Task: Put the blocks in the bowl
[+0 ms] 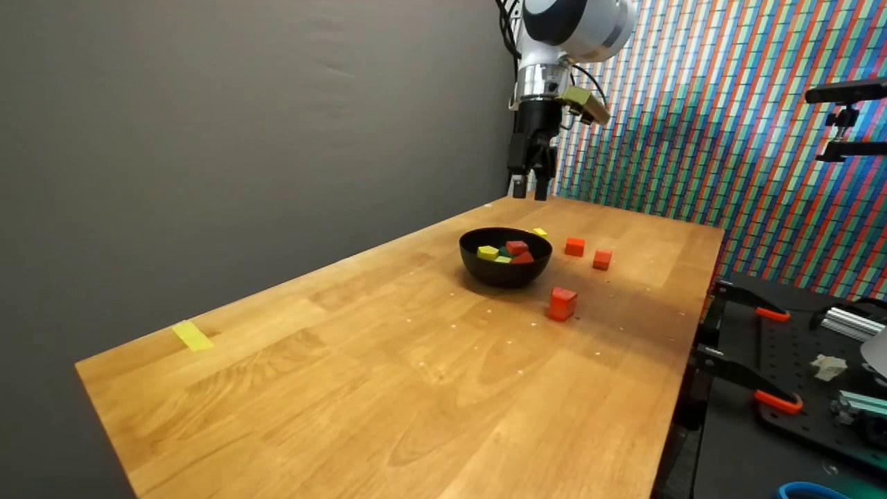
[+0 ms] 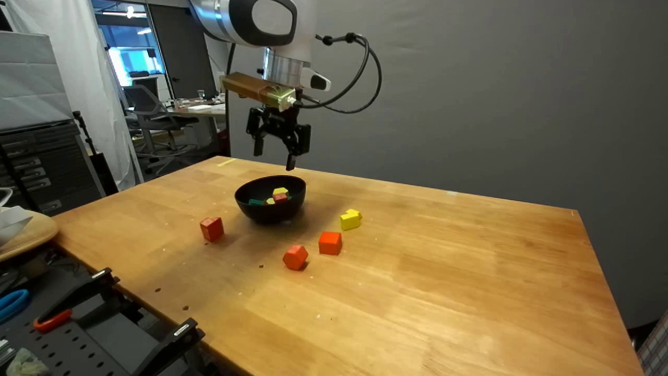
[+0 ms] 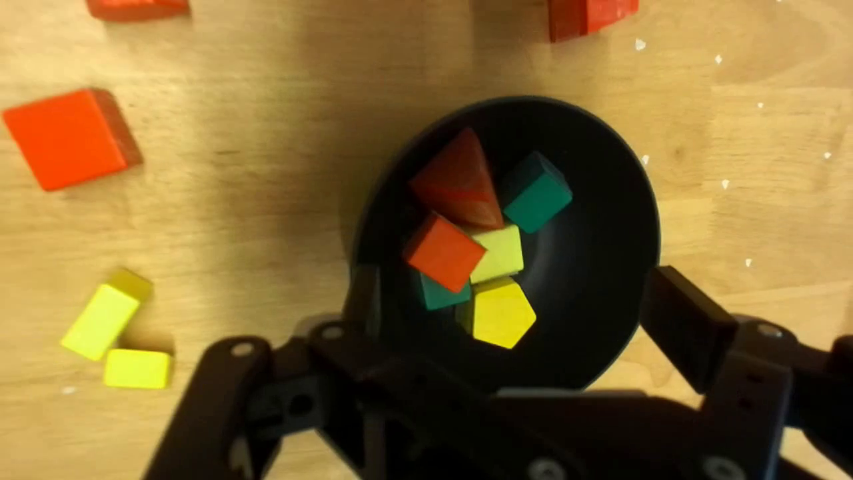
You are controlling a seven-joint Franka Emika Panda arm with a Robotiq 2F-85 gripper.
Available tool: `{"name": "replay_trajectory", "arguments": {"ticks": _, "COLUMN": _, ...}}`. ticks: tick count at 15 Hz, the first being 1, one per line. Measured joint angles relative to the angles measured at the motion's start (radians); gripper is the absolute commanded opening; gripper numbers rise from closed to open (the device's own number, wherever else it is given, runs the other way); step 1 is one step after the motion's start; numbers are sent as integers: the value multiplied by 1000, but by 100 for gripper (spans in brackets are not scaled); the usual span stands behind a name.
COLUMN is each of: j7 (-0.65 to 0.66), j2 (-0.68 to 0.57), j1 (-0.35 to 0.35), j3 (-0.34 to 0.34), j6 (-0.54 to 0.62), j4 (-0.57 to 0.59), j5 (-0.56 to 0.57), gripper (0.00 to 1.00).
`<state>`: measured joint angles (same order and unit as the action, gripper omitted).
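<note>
Bench (image 2: 443, 292): wood, grain visible, smooth, with a soft sheen; pale flecks (image 3: 640, 45) dot it.
Bowl (image 1: 495, 276): smooth, dark, with a faint gloss inside; plastic or ceramic, cannot tell.
Red blocks (image 2: 330, 243): smooth, looking painted, low sheen.
Yellow blocks (image 3: 136, 369): smooth, same painted look, matt to satin.
Green blocks (image 3: 538, 201): smooth, even, mostly matt.
Tool (image 2: 274, 155): black, largely matt, with metal-looking screw heads (image 3: 242, 349).
Arm (image 2: 301, 44): smooth white casing, plastic-looking, lightly glossy.
Cuff (image 2: 282, 69): silvery metal, polished.
Cables (image 2: 380, 78): black, smooth, rubbery in look.
Grey backdrop (image 1: 277, 138): matt, faintly creased, cloth-like.
White curtain (image 2: 78, 68): thin, wrinkled; fabric or plastic sheet, cannot tell.
Tape strip (image 1: 192, 336): matt, papery.
Perforated plate (image 2: 78, 355): black, matt; metal or plastic, unclear.
</note>
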<state>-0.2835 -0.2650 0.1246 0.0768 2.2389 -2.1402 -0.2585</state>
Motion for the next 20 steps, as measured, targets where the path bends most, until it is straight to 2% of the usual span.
{"name": "replay_trajectory", "arguments": {"ticks": 4, "j7": -16, "j2": 166, "j1": 3, "j3": -27, "j6": -16, "j4": -180, "j5": 0, "gripper": 100}}
{"name": "replay_trajectory", "arguments": {"ticks": 6, "j7": -16, "j2": 217, "j1": -20, "j3": -25, "j6": -2, "j4": -276, "j5": -14, "gripper": 100}}
{"name": "replay_trajectory", "arguments": {"ticks": 8, "j7": -12, "j2": 237, "j1": -62, "j3": -17, "j6": 93, "j4": -370, "j5": -61, "gripper": 100}}
{"name": "replay_trajectory", "arguments": {"ticks": 10, "j7": -11, "j2": 230, "j1": -109, "j3": 4, "j6": 252, "j4": -454, "j5": -148, "gripper": 100}}
{"name": "replay_trajectory", "arguments": {"ticks": 15, "j7": -11, "j2": 215, "j1": -128, "j3": -2, "j6": 271, "j4": -467, "j5": -156, "gripper": 100}}
{"name": "replay_trajectory", "arguments": {"ticks": 20, "j7": -14, "j2": 156, "j1": -155, "j3": 25, "j6": 317, "j4": -464, "j5": -156, "gripper": 100}}
